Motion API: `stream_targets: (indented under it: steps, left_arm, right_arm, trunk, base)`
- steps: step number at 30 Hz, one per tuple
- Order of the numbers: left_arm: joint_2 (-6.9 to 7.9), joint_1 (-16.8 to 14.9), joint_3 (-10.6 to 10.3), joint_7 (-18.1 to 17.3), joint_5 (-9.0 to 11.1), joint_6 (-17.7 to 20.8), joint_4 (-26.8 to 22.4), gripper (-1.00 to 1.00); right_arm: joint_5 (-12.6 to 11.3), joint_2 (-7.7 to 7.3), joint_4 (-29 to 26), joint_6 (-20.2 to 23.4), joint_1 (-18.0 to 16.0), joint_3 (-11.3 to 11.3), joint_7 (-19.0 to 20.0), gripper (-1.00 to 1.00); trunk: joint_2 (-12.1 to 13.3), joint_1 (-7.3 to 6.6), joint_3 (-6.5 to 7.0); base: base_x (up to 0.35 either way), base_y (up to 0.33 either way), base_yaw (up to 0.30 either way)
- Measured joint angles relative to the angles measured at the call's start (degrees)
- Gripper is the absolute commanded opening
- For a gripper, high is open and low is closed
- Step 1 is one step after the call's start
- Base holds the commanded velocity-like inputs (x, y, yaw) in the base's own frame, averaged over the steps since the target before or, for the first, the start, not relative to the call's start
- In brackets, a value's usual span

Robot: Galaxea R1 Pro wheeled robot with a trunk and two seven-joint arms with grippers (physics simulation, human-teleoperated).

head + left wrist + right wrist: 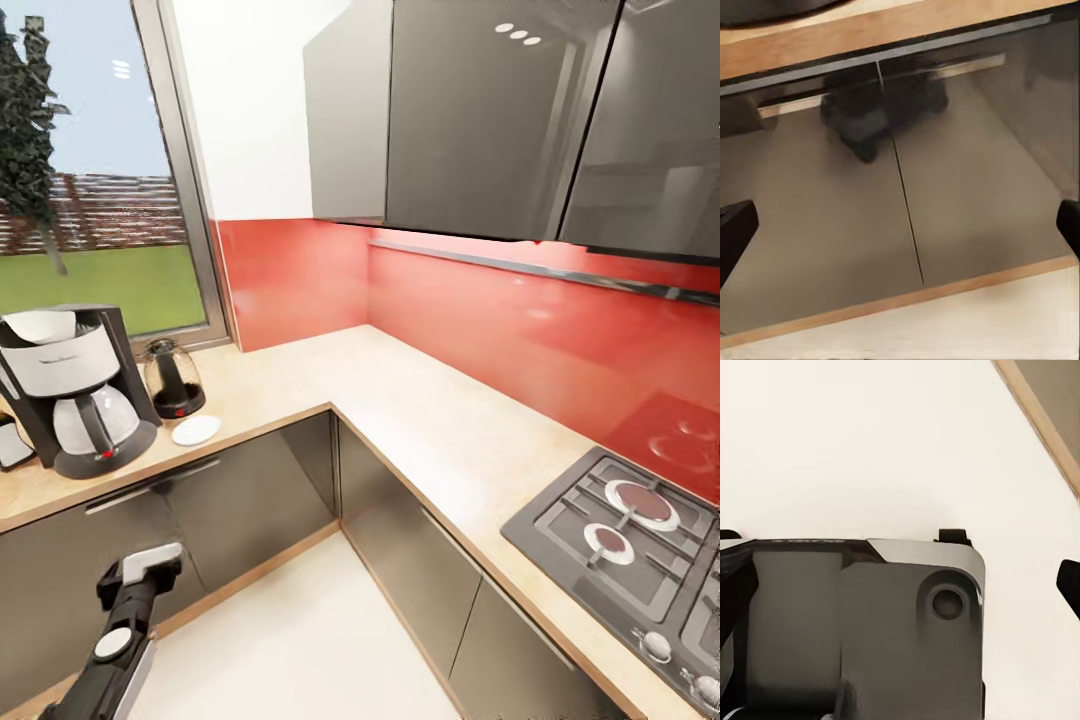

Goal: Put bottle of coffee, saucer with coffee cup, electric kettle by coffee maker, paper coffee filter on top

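The black and white coffee maker (78,385) stands on the countertop (420,420) at the left, under the window, with a white paper filter (42,325) in its top. Right beside it is the dark glass electric kettle (173,380). A bare white saucer (196,430) lies in front of the kettle near the counter's edge. My left arm (125,610) hangs low before the cabinet doors. My left gripper (900,232) is open and faces a dark cabinet door (945,195). My right gripper (900,585) is open and empty, over my own grey base (870,630) and the pale floor.
A dark object with a pale face (12,442) sits at the left edge beside the coffee maker. A gas hob (630,550) is set into the counter at the right. Grey wall cabinets (480,110) hang above the red backsplash. The floor (300,640) runs between the cabinets.
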Motion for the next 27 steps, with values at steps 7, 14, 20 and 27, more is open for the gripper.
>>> stream_targets:
  steps: [7,14,20,27]
  left_arm:
    - [-0.07,5.7,-0.3,-0.4,-0.1,-0.3,1.2,1.0]
    - [0.82,9.4,-1.6,-0.5,-1.5,0.5,25.0,1.0]
    - [0.73,9.6,-3.5,-0.5,-5.3,2.4,41.6,1.0]
    - [0.3,9.8,-4.2,-4.4,-9.0,3.0,49.0,1.0]
  right_arm:
    - [0.0,0.0,0.0,0.0,0.0,0.0,0.0,1.0]
    - [0.1,0.35,-0.1,0.2,0.0,0.1,0.0,1.0]
    - [0.3,0.68,0.0,0.2,0.0,0.1,0.0,1.0]
    - [0.6,1.78,0.3,0.3,0.0,0.2,0.0,1.0]
  trunk:
    - [0.0,-0.01,0.0]
    - [0.0,-0.01,-0.02]
    - [0.0,-0.01,-0.22]
    - [0.0,0.0,-0.68]
  base:
    - [-0.015,-0.001,0.0]
    - [0.0,0.0,0.012]
    - [0.0,0.0,0.123]
    - [0.0,0.0,0.179]
